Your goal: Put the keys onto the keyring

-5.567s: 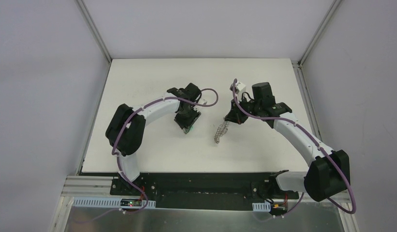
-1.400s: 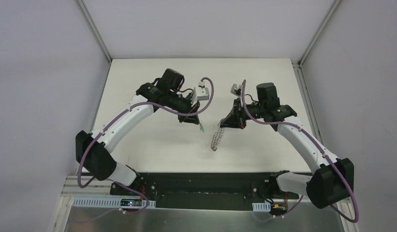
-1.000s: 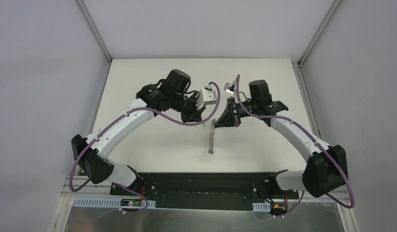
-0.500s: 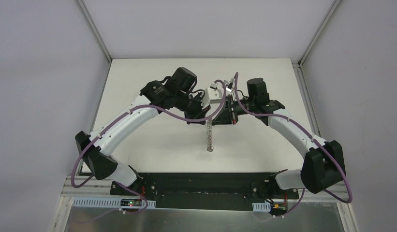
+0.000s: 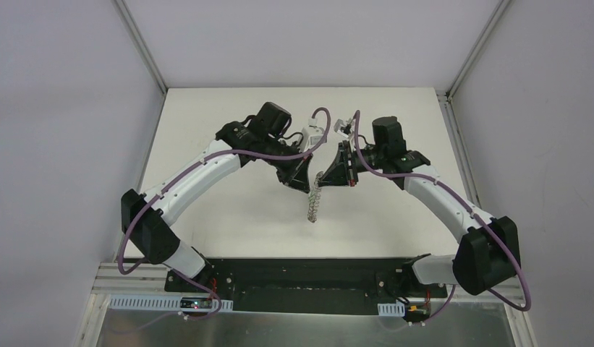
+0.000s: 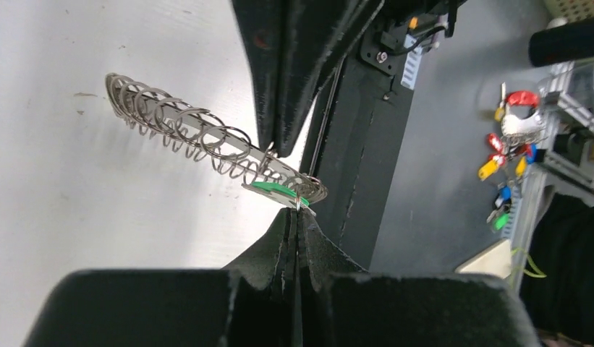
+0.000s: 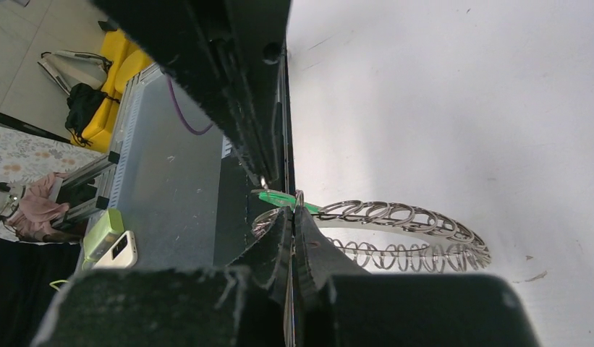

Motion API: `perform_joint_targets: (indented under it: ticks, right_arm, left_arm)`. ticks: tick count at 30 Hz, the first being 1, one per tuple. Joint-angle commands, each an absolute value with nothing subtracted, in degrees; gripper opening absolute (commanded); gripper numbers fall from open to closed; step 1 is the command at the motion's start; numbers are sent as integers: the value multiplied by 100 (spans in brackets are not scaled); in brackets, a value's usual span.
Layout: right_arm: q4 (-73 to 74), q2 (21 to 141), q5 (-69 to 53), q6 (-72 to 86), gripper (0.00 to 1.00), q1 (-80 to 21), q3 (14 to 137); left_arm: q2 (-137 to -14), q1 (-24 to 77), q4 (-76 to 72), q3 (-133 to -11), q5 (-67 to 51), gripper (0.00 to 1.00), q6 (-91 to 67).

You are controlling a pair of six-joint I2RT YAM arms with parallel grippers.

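The keyring [image 5: 313, 205] is a flat grey ring fringed with wire loops. It hangs edge-on above the table's middle. My right gripper [image 5: 330, 176] is shut on the ring's top edge; its closed tips show in the right wrist view [image 7: 290, 214] with the keyring [image 7: 399, 217] stretching right. My left gripper [image 5: 303, 181] faces it from the left, shut on the tiny key. In the left wrist view the left gripper [image 6: 297, 215] pinches the key's metal end. The key's green head [image 6: 275, 189] lies against the keyring [image 6: 185, 130] near the right fingers [image 6: 279, 137]. The key also shows in the right wrist view [image 7: 276, 197].
The white table [image 5: 228, 210] lies under both arms, with a black base rail [image 5: 301, 275] along its near edge. Off the table, coloured keys [image 6: 505, 144] show in the left wrist view. A phone [image 7: 117, 249] and a yellow object [image 7: 124, 61] show in the right wrist view.
Both arms have swung inward until the grippers meet over the table's middle. The left one brought the green key up to the keyring, which the right one lifted so it hangs.
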State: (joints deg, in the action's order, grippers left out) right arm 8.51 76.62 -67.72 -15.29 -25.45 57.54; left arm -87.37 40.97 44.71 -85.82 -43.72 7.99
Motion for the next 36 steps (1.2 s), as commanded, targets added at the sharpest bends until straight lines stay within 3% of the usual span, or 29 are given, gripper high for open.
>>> perform_joint_targets:
  ticks: [1,36]
  right_arm:
    - [762,7363,-6913,-1733,0,-2577,5785]
    - [905,7352,-6618,-1912,0,-2594,5783]
  left_arm:
    - [-8649,3890,3811,-8455,-4893,0,36]
    - [-8969,3483,3449,-8456,-5531,0,-550]
